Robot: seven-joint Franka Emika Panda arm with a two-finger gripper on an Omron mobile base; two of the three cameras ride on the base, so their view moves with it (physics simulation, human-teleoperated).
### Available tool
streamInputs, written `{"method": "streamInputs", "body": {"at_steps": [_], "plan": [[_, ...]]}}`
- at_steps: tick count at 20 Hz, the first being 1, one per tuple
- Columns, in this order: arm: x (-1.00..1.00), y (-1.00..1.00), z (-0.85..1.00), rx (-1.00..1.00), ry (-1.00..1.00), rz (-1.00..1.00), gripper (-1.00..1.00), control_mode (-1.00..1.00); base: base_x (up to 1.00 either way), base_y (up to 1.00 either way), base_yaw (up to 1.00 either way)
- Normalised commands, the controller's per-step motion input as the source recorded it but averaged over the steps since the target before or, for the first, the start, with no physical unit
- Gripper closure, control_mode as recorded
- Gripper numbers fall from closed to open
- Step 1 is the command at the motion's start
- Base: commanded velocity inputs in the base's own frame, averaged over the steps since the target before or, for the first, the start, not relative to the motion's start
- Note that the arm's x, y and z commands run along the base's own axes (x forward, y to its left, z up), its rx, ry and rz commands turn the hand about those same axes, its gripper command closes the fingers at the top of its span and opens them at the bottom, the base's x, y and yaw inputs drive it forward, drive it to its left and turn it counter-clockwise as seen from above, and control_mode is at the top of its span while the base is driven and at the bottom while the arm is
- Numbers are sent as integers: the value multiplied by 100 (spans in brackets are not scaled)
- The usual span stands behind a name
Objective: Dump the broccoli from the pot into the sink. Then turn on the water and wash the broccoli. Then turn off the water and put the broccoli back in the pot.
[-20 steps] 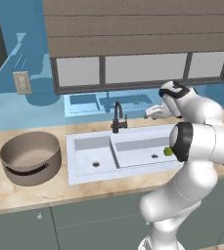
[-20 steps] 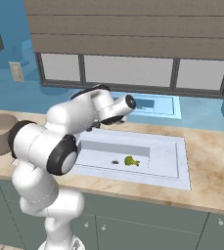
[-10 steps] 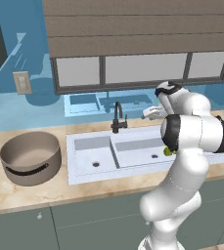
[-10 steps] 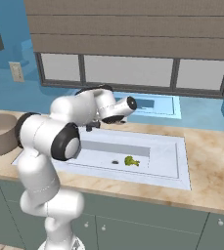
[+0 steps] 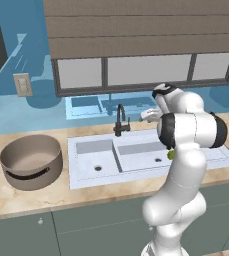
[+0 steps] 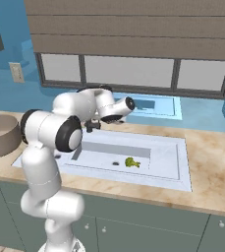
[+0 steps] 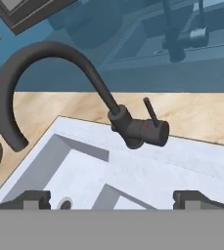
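The black curved faucet (image 7: 59,63) rises behind the white double sink (image 7: 147,171), its thin lever (image 7: 150,111) standing up from the base; no water runs from the spout. My gripper (image 7: 116,200) is open and hovers over the sink's back edge, a short way from the lever and touching nothing. In the left base view the gripper (image 5: 147,116) sits just right of the faucet (image 5: 120,120). The yellow-green broccoli (image 6: 131,162) lies in the sink's right basin (image 6: 158,157). The grey-brown pot (image 5: 31,161) stands upright on the counter left of the sink (image 5: 136,157).
A marble counter (image 5: 16,197) runs along both sides of the sink, with grey-green cabinets below. A window with a blind (image 5: 136,30) is behind the faucet. My own arm (image 5: 186,135) hangs over the right basin. A wall outlet (image 5: 22,84) is at the left.
My hand has moved left, closer to the faucet, and the elbow has swung up and forward. The broccoli and the pot stay where they were.
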Motion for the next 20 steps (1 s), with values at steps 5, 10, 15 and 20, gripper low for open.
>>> {"method": "streamInputs", "body": {"at_steps": [5,10,15,20], "plan": [[22,16,-17,0,0,0,-100,-100,0,0,0],[24,16,-16,0,0,0,-100,-100,0,0,0],[28,12,-11,0,0,0,-100,-100,0,0,0],[24,2,-15,0,0,0,-100,-100,0,0,0]]}}
